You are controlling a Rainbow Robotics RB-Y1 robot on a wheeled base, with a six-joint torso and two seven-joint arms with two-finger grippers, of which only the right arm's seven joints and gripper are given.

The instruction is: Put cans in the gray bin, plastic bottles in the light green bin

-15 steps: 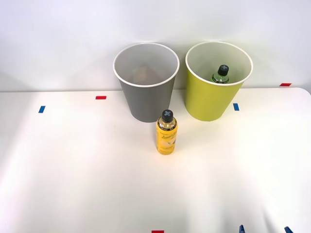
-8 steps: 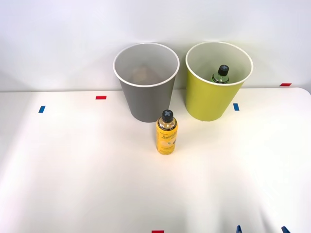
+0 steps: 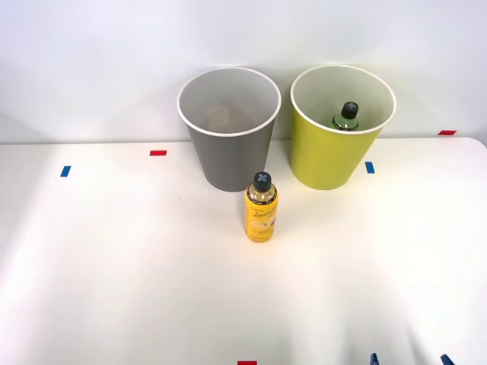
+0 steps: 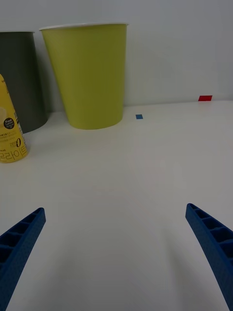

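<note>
The table (image 3: 114, 289) ahead of the fingers (image 4: 213, 243) is smooth, matt white, taking only a soft sheen. The fingers look like ribbed blue plastic, dull-surfaced. Beyond them, the light green bin (image 4: 90, 73) has a smooth, matt wall, paper or plastic I cannot tell, with a white rim; the gray bin (image 3: 228, 152) beside it has the same finish. The yellow bottle (image 3: 261, 213) is glossy plastic with a dark cap. The green bottle (image 3: 346, 118) inside the green bin looks like translucent plastic.

Gray bin (image 3: 229, 129) beside light green bin (image 3: 342, 125) holding green bottle (image 3: 346, 116), yellow bottle (image 3: 261, 207) upright in front
</note>
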